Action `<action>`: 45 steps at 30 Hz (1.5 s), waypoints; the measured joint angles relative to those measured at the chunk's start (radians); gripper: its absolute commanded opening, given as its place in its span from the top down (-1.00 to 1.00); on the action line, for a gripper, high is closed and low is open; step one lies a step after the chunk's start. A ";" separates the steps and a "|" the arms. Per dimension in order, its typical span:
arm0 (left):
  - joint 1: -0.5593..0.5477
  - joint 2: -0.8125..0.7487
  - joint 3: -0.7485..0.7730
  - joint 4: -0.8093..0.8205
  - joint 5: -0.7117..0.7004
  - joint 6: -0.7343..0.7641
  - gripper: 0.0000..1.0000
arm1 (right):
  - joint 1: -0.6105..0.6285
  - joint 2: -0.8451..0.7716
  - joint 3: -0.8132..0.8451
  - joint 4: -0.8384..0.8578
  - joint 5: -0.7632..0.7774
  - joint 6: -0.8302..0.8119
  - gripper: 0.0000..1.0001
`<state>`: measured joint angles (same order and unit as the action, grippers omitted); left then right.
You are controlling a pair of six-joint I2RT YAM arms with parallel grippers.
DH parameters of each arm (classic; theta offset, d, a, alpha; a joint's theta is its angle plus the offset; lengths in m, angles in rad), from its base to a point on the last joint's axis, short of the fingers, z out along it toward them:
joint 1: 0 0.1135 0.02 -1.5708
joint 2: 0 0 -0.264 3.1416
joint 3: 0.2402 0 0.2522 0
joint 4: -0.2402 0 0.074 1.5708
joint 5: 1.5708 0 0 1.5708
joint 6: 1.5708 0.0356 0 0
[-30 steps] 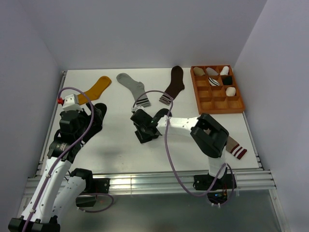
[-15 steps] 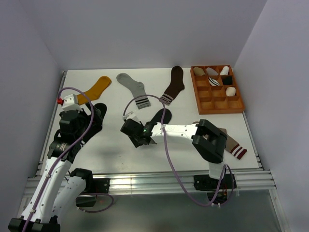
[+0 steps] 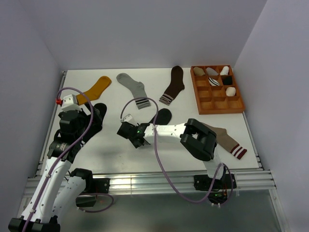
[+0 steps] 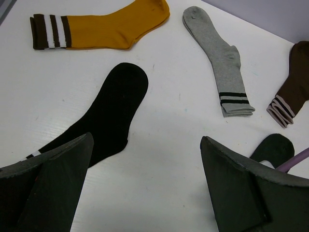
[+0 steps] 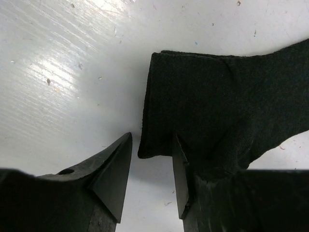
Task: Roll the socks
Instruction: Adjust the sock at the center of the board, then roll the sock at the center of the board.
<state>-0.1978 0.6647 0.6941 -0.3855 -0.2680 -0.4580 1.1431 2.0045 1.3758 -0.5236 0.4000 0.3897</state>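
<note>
Socks lie scattered over the white table point(image 3: 111, 154), with the left arm at the near-left. The left gripper point(image 4: 145, 140) hangs above the surface with its fingers spread wide, holding nothing. Beneath it lies the black sock with white cuff stripes point(image 4: 113, 111), flat, with its toe pointing away from the arm bases and its striped end partly hidden behind the left finger. Farther back, a mustard-yellow sock point(image 3: 96, 88) lies with its brown-and-white cuff toward the left edge. To its right lies a light grey sock point(image 3: 133, 87) whose dark-striped cuff points toward the near side.

Near the middle, the right arm reaches leftward across the table. The right gripper point(image 5: 151, 140) is low over the cuff end of the plain black sock point(image 5: 217, 96). Its fingers are a narrow gap apart and straddle the corner of the cuff. One pad lies against the fabric, and bare table shows between the other pad and the sock's edge. The toe of this sock points toward the far right.

Behind it lies a dark brown sock point(image 3: 174, 84) with a pale striped cuff. A wooden tray point(image 3: 219, 109) at the far right holds several rolled bundles in its rear compartments. The taupe sock point(image 3: 223, 135) lies at the near right, partly under the right arm, with its maroon-and-white cuff nearest the table's front edge.
</note>
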 measured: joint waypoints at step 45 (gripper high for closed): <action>-0.234 0.182 -0.023 0.020 0.218 -0.230 -0.96 | -0.320 -0.230 -0.410 0.417 -0.716 -0.005 1.00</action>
<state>-0.4320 0.8463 0.6712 -0.3656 -0.0502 -0.6880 0.8230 1.7744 0.9661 -0.1070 -0.3161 0.3847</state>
